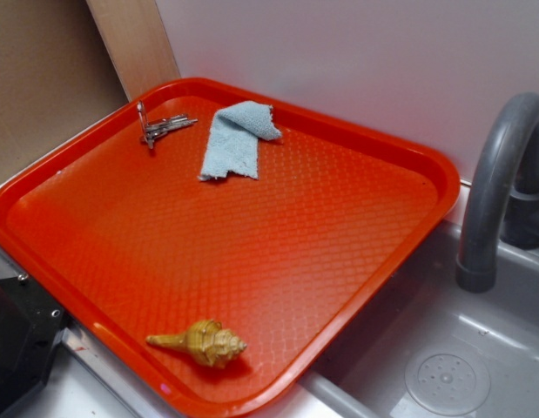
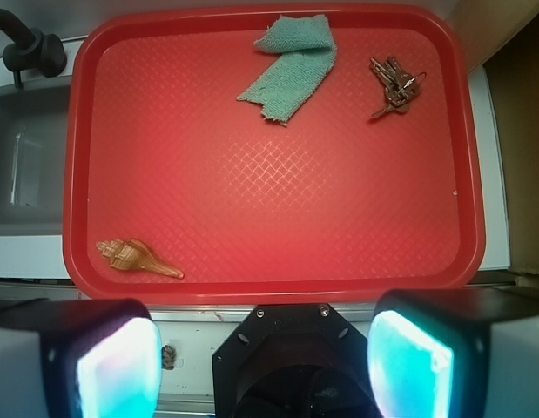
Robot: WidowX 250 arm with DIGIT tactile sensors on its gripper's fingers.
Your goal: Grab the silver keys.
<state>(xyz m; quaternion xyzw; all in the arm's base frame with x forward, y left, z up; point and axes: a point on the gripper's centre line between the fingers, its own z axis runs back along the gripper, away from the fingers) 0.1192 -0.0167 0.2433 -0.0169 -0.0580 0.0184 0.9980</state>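
Lying flat, silver keys (image 1: 162, 127) fan toward blue cloth (image 1: 237, 137).

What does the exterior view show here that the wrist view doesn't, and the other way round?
Only the exterior view shows the sink drain. Only the wrist view shows the gripper, its fingers wide apart and holding nothing, at the tray's near edge. Both show the red tray, the silver keys, the blue cloth, the seashell and the grey faucet.
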